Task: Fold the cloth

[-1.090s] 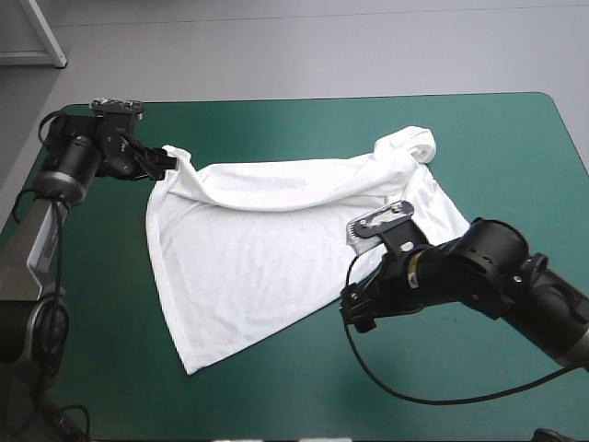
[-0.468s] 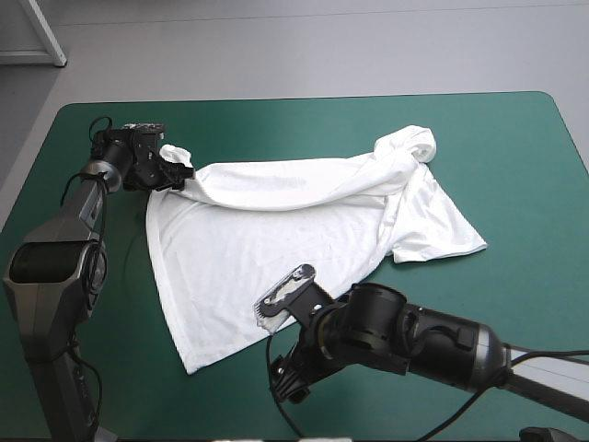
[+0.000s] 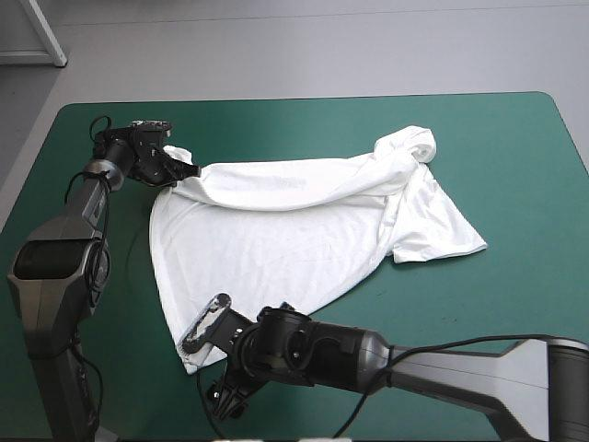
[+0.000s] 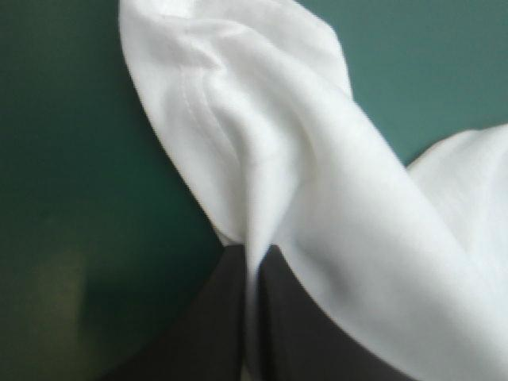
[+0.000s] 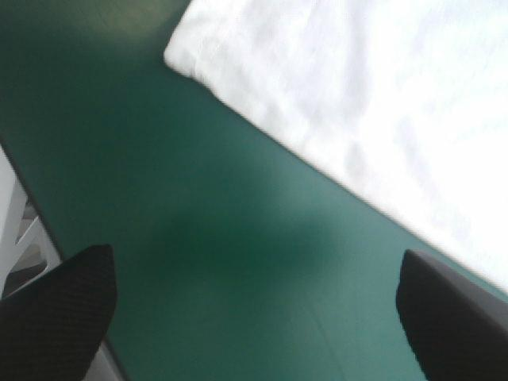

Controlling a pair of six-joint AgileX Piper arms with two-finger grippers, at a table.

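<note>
Since just before, the right end effector (image 3: 224,398) has been brought to the counter's (image 3: 515,147) near edge, fingers apart, beside the near left hem corner of the T-shirt (image 3: 294,230), spread mid-counter. The left end effector (image 3: 179,171) is clamped on its far left corner. The hem corner is best pinched low, both layers together.

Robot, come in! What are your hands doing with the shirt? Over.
Left gripper shut on the T-shirt, far-left corner. Right gripper open over teal-green cover by its near corner. T-shirt spread out, far edge rumpled. Nothing in the way.
</note>
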